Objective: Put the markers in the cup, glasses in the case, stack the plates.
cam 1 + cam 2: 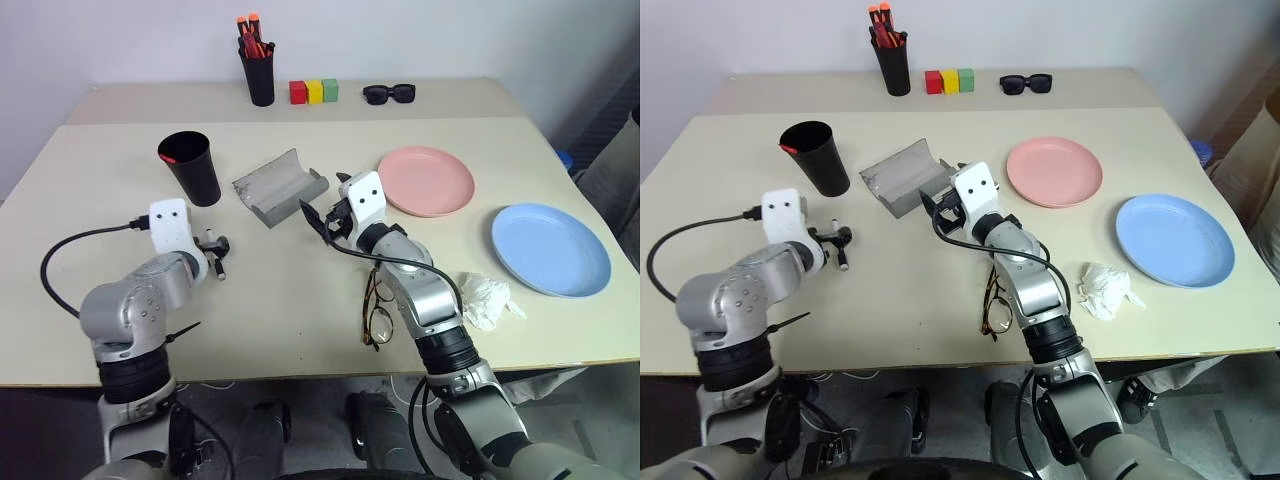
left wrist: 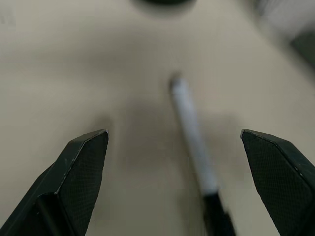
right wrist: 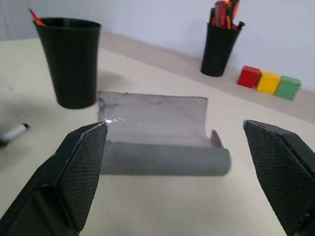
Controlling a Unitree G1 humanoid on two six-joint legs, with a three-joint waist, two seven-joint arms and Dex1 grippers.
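The white marker (image 2: 193,140) with a black cap lies on the table just beyond my open left gripper (image 1: 217,255), lined up with the gap between its fingers. A red-tipped marker (image 1: 172,158) stands inside the black cup (image 1: 190,168). The grey case (image 1: 280,186) lies open beside the cup. My right gripper (image 1: 322,215) hovers open, close to the case and pointing at it. The tortoiseshell glasses (image 1: 378,312) lie on the table, partly hidden under my right forearm. The pink plate (image 1: 426,180) and the blue plate (image 1: 550,249) sit apart on the right.
A crumpled tissue (image 1: 487,298) lies between the glasses and the blue plate. At the back stand a pen holder with orange-capped pens (image 1: 258,70), three coloured blocks (image 1: 314,92) and black sunglasses (image 1: 389,94).
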